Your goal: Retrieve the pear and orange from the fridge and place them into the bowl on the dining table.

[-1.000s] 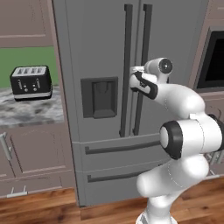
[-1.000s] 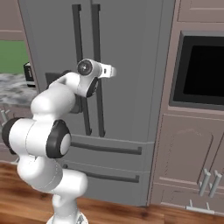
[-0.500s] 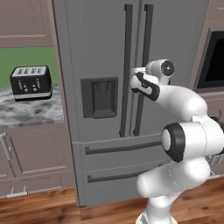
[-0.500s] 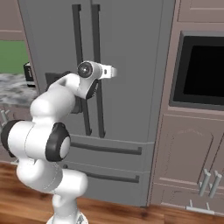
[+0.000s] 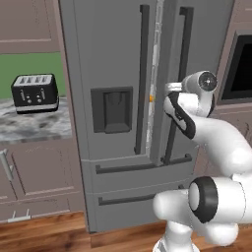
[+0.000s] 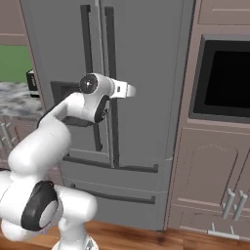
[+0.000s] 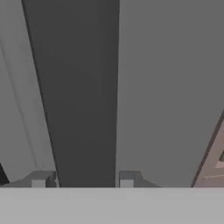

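- Claw is closed around the right door handle of the fridge; hand view shows the dark bar between the two fingertips, one each side.
- Right fridge door is cracked open: a thin lit gap runs down the centre seam in the left base view.
- Orange peeks through that gap as a small orange speck, inside the fridge, about level with the claw.
- Pear can't be made out; bowl and dining counter are not in frame.
- Toaster sits on the marbled counter left of the fridge.
- Progress: early. Door needs swinging wide, then both fruits fetched and carried to the bowl. Nothing retrieved yet.
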